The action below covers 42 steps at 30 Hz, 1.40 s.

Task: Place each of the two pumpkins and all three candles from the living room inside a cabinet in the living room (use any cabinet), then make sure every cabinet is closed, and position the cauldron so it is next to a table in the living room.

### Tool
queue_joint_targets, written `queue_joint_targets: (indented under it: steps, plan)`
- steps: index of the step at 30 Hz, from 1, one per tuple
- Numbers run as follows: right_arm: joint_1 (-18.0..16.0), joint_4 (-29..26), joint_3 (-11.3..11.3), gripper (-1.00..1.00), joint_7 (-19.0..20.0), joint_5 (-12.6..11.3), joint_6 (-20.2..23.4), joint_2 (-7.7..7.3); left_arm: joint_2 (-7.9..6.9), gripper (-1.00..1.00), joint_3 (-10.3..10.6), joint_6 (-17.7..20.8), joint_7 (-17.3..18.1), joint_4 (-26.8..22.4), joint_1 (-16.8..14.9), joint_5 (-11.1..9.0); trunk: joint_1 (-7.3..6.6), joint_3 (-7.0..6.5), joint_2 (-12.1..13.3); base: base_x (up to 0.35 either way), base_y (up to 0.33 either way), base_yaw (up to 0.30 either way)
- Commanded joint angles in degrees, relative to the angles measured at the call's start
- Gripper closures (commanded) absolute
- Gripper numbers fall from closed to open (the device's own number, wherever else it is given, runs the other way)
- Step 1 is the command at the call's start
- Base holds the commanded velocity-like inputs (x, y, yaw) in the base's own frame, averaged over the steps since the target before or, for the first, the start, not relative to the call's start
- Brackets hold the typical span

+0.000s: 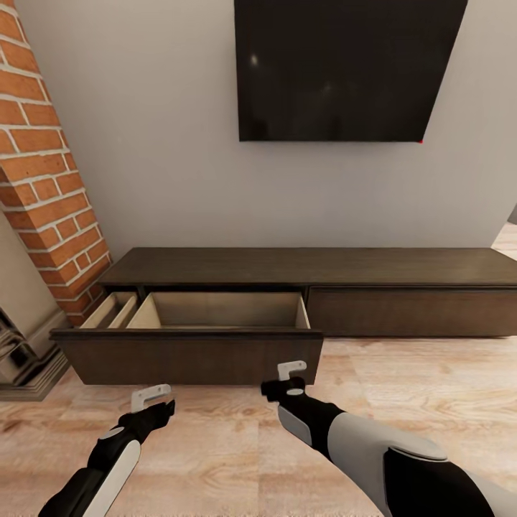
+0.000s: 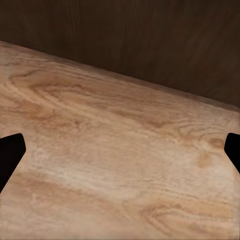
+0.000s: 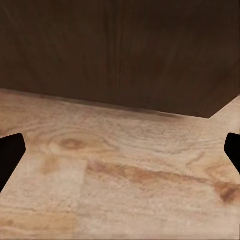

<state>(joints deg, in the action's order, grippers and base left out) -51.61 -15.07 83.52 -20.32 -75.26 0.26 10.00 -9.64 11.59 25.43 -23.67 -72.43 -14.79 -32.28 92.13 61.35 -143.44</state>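
Note:
The cabinet (image 1: 316,267) is a long low dark brown unit against the wall. Its left drawer (image 1: 190,352) stands pulled out, and the part of its pale beige inside that shows holds nothing. The right drawer front (image 1: 413,312) is shut. My left gripper (image 1: 151,396) (image 2: 120,150) hangs open just above the floor in front of the pulled-out drawer. My right gripper (image 1: 291,373) (image 3: 120,150) is also open, close to that drawer front's right end. The pumpkins, candles, cauldron and table are out of view.
A red brick column (image 1: 43,179) and a grey stepped plinth (image 1: 21,345) stand left of the cabinet. A black TV (image 1: 337,68) hangs on the wall above. Wooden floor (image 1: 416,388) stretches to the right.

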Motion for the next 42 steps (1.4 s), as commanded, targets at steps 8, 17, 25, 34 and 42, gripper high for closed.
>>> queue_joint_targets:
  steps: [8, 17, 25, 34, 42]
  plan:
    - [0.43, 0.02, 0.51, -1.0, -0.33, -0.18, -2.79, 0.0, -0.03, -1.0, 0.18, 0.06, -0.59, -0.08, -0.03, -0.58, 0.19, 1.83, -0.14, 0.0, 0.0, 0.0]
    - [0.46, 0.08, 0.55, -1.0, -0.33, -0.15, -5.26, 0.0, -0.08, -1.0, 0.18, -0.02, -0.59, -0.16, -0.05, -0.48, 0.42, 3.83, -0.26, 0.0, 0.0, 0.0]
    - [0.46, 0.66, 0.51, -1.0, -0.13, -0.19, -6.15, 0.0, -0.31, -1.0, 0.06, -0.03, -0.59, -0.17, -0.07, -0.37, 0.63, 5.6, -0.36, 0.0, 0.0, 0.0]
    - [0.46, 3.58, 0.42, -1.0, 6.32, -0.33, -6.99, 0.0, 0.04, -1.0, 0.37, -0.03, -0.55, 1.14, -3.44, 0.34, 0.86, 7.59, -0.48, 0.0, 0.0, 0.0]
    - [0.46, 4.12, 0.34, -1.0, 6.69, -0.63, -7.06, 0.0, 0.11, -1.0, 0.44, -0.03, -0.42, 2.11, -3.91, 2.77, 1.02, 8.92, -0.56, 0.0, 0.0, 0.0]
